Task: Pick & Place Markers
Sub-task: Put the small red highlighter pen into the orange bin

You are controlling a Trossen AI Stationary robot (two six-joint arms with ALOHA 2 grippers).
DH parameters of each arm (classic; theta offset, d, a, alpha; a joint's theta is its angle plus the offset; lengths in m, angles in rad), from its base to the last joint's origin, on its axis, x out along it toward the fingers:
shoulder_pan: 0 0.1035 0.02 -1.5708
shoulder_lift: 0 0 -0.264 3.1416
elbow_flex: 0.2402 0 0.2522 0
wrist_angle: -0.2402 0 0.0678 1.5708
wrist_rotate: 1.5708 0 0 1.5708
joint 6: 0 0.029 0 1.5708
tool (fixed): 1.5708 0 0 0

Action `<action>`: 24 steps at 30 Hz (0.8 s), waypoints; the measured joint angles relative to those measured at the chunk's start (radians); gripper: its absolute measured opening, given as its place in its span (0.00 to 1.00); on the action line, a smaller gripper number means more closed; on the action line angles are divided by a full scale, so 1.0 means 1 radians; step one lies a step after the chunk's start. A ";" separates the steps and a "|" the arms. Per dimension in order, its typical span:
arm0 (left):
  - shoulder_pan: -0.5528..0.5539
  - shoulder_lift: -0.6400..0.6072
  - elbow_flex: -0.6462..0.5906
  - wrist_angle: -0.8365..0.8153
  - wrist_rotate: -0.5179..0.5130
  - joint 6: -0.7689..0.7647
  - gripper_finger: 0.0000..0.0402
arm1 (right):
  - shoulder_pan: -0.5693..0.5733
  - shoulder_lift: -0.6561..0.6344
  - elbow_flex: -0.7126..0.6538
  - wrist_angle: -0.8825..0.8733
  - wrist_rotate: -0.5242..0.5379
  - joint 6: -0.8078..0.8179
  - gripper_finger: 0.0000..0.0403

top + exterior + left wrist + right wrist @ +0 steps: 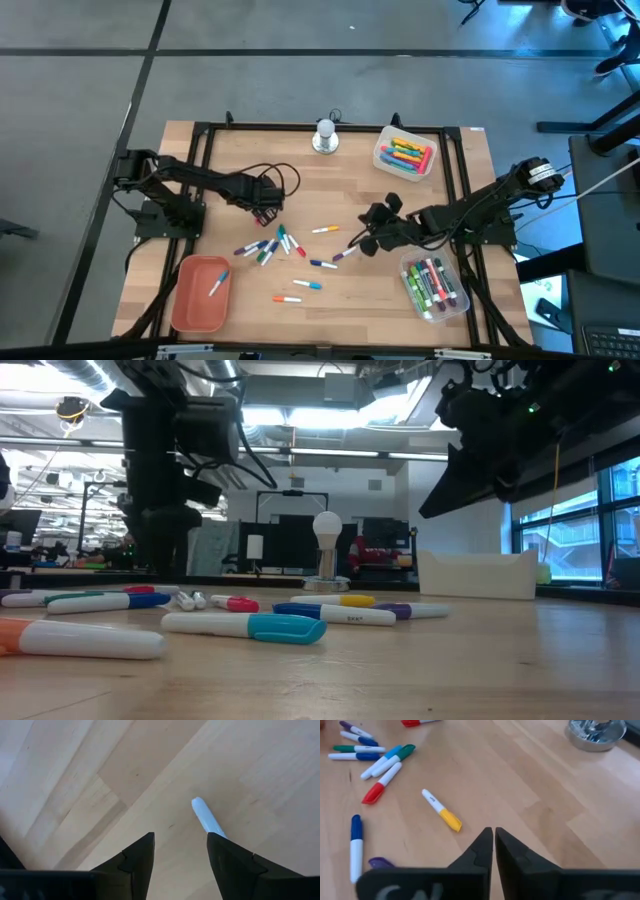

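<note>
Markers are scattered loose across the middle of the table (pixel 400 300), roughly between the two arms. Right tool (pixel 493 837) has its fingers pinched together with nothing between them, so no pen is held. From the right wrist view the closest candidate looks like the yellow-capped marker (pixel 442 810), lying just ahead of the tips and off to one side, its long axis running diagonal to the line of the fingers. In the high view a purple-capped marker (pixel 344 255) also sits right by that tool. My read: it'd have to spread its fingers again, shift sideways and maybe rotate so they straddle the barrel.

Left tool (pixel 180 855) is partly open and hanging over bare wood, with a white marker barrel (pixel 206 817) poking out just past one fingertip, not centred in the gap. That arm is nearer the cluster of markers (pixel 268 246) on its side, so I'd guess a small sideways nudge lines it up.
</note>
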 joint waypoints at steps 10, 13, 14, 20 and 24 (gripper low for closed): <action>-0.018 0.000 0.000 0.042 0.014 -0.054 0.44 | 0.004 0.000 0.000 -0.001 -0.064 0.034 0.06; -0.018 0.007 0.000 0.052 0.015 -0.061 0.44 | 0.004 0.000 0.000 -0.002 -0.081 0.036 0.06; -0.018 0.012 0.000 0.051 0.018 -0.064 0.44 | 0.004 0.000 0.000 -0.002 -0.087 0.037 0.06; -0.018 0.059 0.000 0.054 0.054 -0.065 0.41 | 0.004 0.000 0.000 -0.002 -0.099 0.038 0.06; -0.019 0.111 0.004 0.060 0.073 -0.066 0.38 | 0.004 0.000 0.000 -0.001 -0.099 0.043 0.06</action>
